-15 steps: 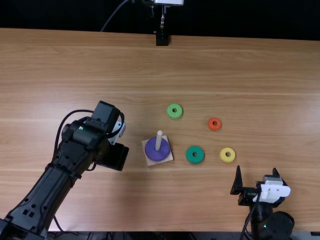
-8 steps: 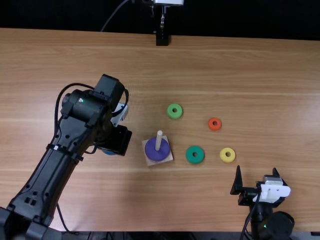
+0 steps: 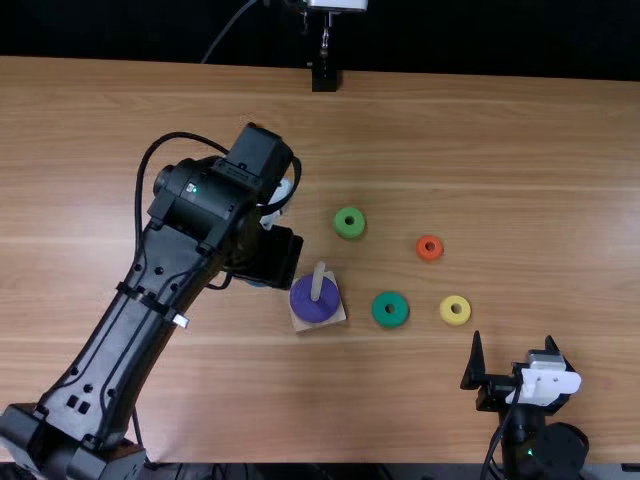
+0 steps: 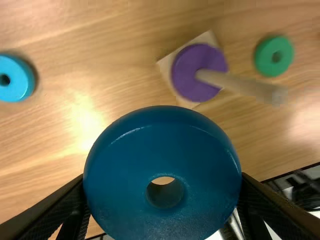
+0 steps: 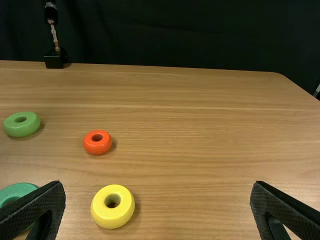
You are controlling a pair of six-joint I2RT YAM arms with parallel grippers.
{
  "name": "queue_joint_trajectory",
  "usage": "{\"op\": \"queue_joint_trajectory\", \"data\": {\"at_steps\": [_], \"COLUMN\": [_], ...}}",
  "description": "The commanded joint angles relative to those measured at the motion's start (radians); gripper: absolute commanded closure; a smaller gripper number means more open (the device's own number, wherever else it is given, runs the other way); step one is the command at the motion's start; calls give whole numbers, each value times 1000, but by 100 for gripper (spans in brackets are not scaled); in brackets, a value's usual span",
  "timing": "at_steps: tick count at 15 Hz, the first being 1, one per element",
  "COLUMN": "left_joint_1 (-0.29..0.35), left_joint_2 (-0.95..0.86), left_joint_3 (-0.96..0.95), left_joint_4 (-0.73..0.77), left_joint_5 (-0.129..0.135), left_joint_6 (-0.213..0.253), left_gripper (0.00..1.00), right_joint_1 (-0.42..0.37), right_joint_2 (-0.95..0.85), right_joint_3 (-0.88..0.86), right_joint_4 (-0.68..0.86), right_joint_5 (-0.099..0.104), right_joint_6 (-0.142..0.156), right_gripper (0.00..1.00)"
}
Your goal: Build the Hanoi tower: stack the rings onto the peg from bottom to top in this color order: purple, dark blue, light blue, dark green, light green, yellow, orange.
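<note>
- While the left gripper [image 4: 162, 180] clasps the dark blue ring [image 4: 162, 160] between its two fingers, beside the peg [image 4: 240, 87] and apart from it, I take the step in hand to be its placement as the second layer.
- Destination: the purple ring [image 4: 187, 75] lies around the peg, on the square wooden base [image 4: 209, 39].
- Alignment: I should bring the hole over the peg's tip, level the ring, and only then lower straight down; the wrist camera looks into the hole, which gives me a sighting line.
- Release: I would let go once the ring sits flat on the purple one, then rise vertically so that the fingers do not drag the peg.
- Likely fault: a tilted ring could jam on the tip or push the base askew.
- Obstruction: in the top view the left arm [image 3: 190, 260] covers its own grasp, so I would judge centring from the wrist.
- Surroundings: the light blue ring [image 4: 15, 80], presumably next, lies on the table [image 3: 450, 150], as do dark green [image 3: 390, 320], light green [image 3: 342, 229], orange [image 5: 97, 146] and yellow [image 5: 112, 217].
- Right gripper [image 5: 157, 185]: fingers spread, holding nothing, well apart from the peg.
</note>
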Motion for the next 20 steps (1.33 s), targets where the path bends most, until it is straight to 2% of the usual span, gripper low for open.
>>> {"op": "queue_joint_trajectory", "data": {"at_steps": [1,3,7,14,20], "left_joint_1": [-20,-55,-103,-150,-150], "left_joint_2": [32,39,73,133,159], "left_joint_3": [46,52,85,113,128], "left_joint_4": [-2,-2,14,73,81], "left_joint_5": [34,43,43,43,41], "left_joint_6": [-56,-83,-129,-133,-131], "left_gripper": [100,100,100,100,100], "right_joint_1": [-6,-7,-7,-6,-7], "right_joint_2": [-13,-13,-13,-13,-13], "right_joint_3": [-63,-63,-63,-63,-63], "right_joint_4": [-66,-66,-66,-66,-66], "right_joint_5": [14,14,14,14,14], "right_joint_6": [2,2,2,2,2], "right_gripper": [0,0,0,0,0]}}
